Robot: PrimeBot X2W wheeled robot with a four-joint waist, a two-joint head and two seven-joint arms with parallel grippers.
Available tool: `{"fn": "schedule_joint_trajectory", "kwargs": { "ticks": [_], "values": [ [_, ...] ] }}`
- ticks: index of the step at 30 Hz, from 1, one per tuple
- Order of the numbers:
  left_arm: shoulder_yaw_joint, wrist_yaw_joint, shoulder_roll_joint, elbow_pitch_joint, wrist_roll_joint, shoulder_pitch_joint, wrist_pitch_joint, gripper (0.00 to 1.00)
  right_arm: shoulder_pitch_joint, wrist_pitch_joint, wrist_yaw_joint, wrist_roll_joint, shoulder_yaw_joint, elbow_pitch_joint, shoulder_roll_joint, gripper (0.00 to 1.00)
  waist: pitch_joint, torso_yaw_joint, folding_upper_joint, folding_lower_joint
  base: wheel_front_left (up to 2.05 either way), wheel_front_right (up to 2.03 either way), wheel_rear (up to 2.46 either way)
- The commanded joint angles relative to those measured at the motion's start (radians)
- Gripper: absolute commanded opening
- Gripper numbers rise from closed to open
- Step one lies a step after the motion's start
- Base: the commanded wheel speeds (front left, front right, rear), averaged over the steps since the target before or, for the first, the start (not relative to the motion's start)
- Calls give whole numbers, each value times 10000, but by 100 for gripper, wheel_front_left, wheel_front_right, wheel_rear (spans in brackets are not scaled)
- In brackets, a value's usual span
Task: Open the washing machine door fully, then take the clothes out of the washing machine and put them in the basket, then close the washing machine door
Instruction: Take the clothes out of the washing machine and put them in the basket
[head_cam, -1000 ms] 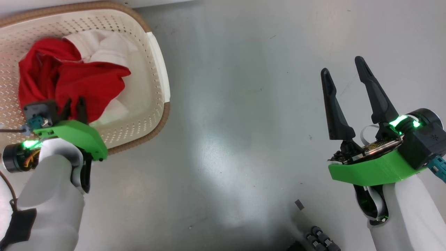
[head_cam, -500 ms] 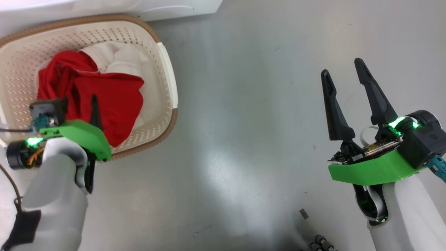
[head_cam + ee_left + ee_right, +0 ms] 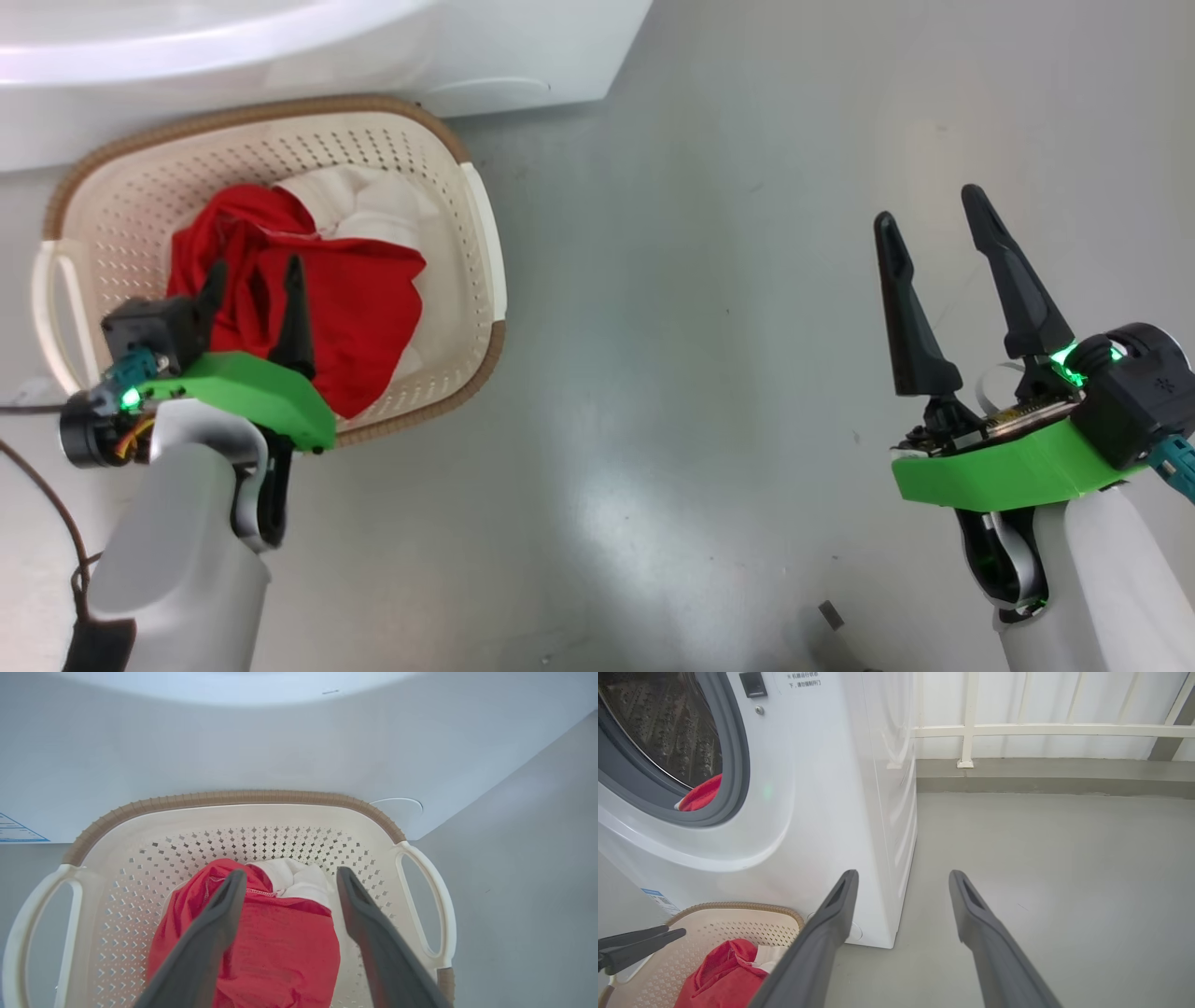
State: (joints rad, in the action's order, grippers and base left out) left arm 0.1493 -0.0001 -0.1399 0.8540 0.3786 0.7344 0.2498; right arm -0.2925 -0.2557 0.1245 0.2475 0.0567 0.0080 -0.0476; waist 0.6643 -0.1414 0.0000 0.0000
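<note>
The cream basket (image 3: 481,224) stands on the floor against the white washing machine (image 3: 822,788). Red clothes (image 3: 373,308) and a white cloth (image 3: 373,201) lie heaped inside it. My left gripper (image 3: 257,263) hovers just over the heap, open, with nothing between its fingers; in the left wrist view (image 3: 290,872) the red clothes (image 3: 280,947) lie below it. Another red garment (image 3: 703,795) hangs over the grey gasket inside the steel drum. Off to the right, my right gripper (image 3: 927,205) is open and empty above bare floor. The washing machine door is out of view.
Grey floor (image 3: 653,373) stretches between the arms and to the right of the machine. A white railing (image 3: 1017,730) on a low kerb closes the far side. A dark cable (image 3: 37,485) trails by my left arm. A small dark scrap (image 3: 829,614) lies on the floor.
My left gripper has opened and let go of the red garment, which now lies in the basket. The head view has shifted, bringing the machine's base into view. The right gripper stayed open.
</note>
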Motion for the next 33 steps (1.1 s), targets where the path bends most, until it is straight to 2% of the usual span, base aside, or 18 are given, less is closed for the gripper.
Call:
{"fn": "schedule_joint_trajectory", "kwargs": {
  "ticks": [1,5,12,33],
  "values": [
    [-393,48,-248,-472,-20,-447,120,100,289,-61,62,-77,156,-223,-26,100,-217,98,0,0,0,0,0],
    [-624,117,-153,-1349,-124,-922,120,100,356,-61,62,-108,83,-207,-26,100,-493,170,0,0,0,0,0],
    [-906,-85,53,-2686,-304,-1627,120,100,461,-61,62,-155,-53,-113,-26,100,-983,305,0,0,0,0,0],
    [-1581,256,472,-5927,-1415,-3592,120,100,1253,-61,62,-308,-546,202,-26,100,-2777,686,0,0,0,0,0]
  ]
}}
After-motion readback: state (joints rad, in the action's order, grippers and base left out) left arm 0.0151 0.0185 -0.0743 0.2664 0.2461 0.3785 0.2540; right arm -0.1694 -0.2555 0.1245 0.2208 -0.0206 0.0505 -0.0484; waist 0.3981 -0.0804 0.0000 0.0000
